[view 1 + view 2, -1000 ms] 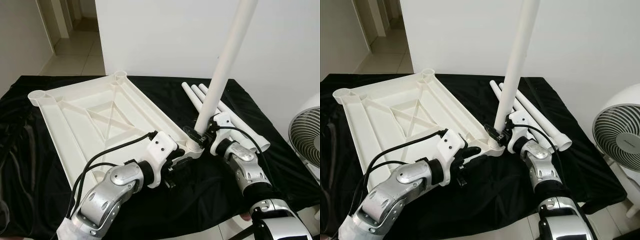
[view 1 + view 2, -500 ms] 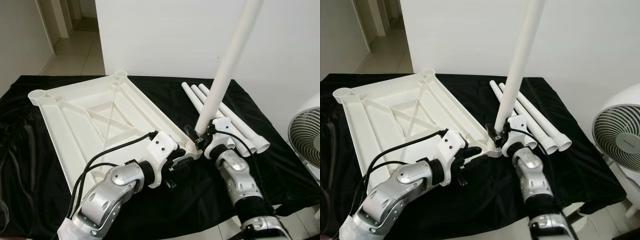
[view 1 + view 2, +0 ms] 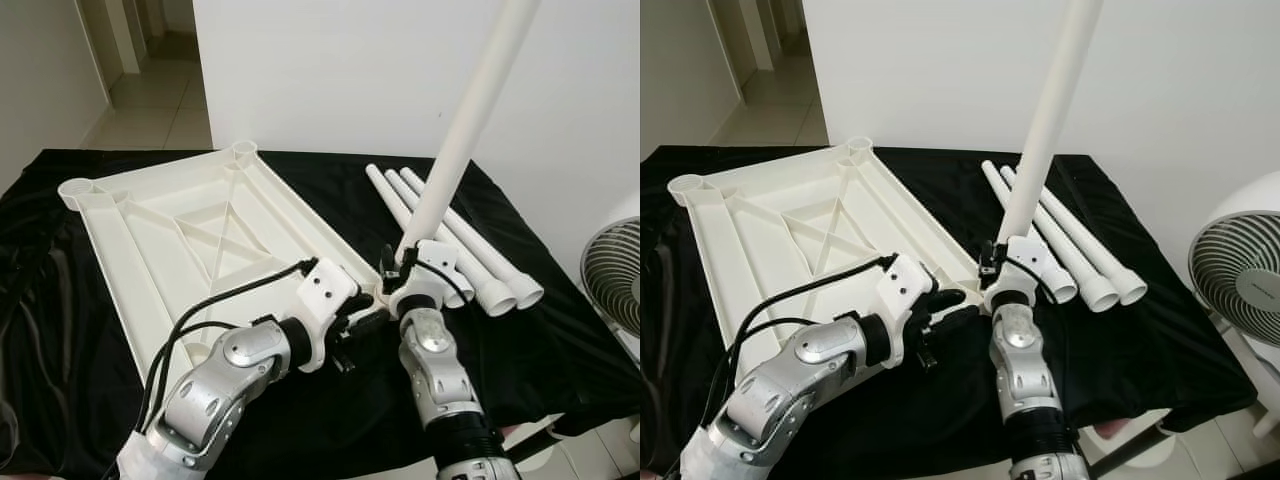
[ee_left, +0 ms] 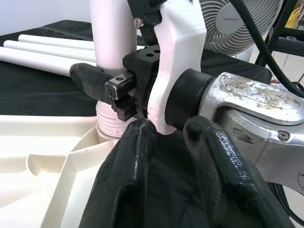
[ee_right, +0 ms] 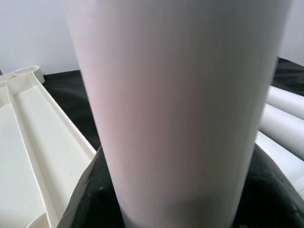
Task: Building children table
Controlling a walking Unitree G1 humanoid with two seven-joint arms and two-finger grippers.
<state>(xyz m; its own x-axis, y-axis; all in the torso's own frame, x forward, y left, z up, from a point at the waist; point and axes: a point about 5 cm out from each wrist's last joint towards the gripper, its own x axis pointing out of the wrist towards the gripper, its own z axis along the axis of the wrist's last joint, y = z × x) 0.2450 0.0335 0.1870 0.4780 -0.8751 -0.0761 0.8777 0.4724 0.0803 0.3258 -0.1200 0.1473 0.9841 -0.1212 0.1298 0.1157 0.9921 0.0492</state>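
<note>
The white table top (image 3: pixel 180 250) lies upside down on a black cloth. A long white leg (image 3: pixel 470 120) stands tilted in the socket (image 4: pixel 111 128) at the top's near right corner. My right gripper (image 3: pixel 400 272) is shut on this leg just above the socket; the leg (image 5: pixel 180 104) is close up in the right wrist view. My left gripper (image 3: pixel 365 322) lies at the same corner, just left of the leg's base. Its fingers (image 4: pixel 128 171) stand a narrow gap apart with only cloth between them. Three spare legs (image 3: pixel 470 250) lie side by side to the right.
A white fan (image 3: pixel 1240 270) stands off the table's right edge. A white wall rises close behind the table. Two open corner sockets (image 3: pixel 75 190) sit at the top's far end. Black cloth (image 3: pixel 560 340) lies bare at the near right.
My right forearm has swung in from the right and now points straight up from the near edge, still clamped on the leg. The leg's upper end has leaned a little to the right.
</note>
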